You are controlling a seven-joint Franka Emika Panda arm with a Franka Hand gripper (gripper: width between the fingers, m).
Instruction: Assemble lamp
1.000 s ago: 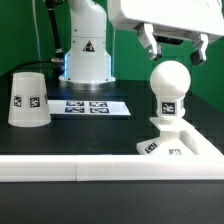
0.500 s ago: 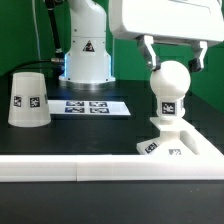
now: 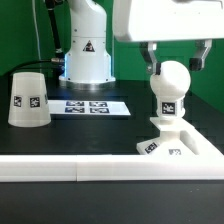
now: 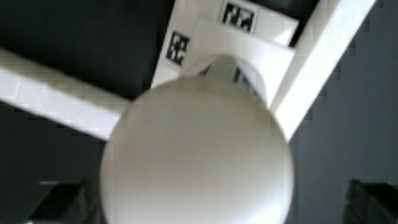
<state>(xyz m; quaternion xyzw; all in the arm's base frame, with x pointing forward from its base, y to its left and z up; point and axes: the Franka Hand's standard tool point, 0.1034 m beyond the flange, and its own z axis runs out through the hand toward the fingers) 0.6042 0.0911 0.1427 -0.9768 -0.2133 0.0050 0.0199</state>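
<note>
The ball-shaped bulb point(image 3: 171, 84) stands upright with its neck in the flat square base point(image 3: 176, 142) at the exterior view's right. My gripper point(image 3: 174, 58) is open just above the bulb, with one finger on either side of the ball's top and not touching it. In the wrist view the bulb point(image 4: 196, 150) fills the middle, the dark fingertips point(image 4: 63, 200) stand apart at both sides, and the tagged base point(image 4: 222, 40) shows beyond it. The cup-like shade point(image 3: 27, 99) stands mouth down at the exterior view's left, far from the gripper.
The marker board point(image 3: 92, 106) lies flat between the shade and the base. A long white border rail point(image 3: 90, 170) runs along the table's front edge. The robot's white pedestal point(image 3: 86, 50) stands behind the marker board.
My gripper has come down over the bulb; its fingers now straddle the ball's top. The bulb, base and shade have not moved.
</note>
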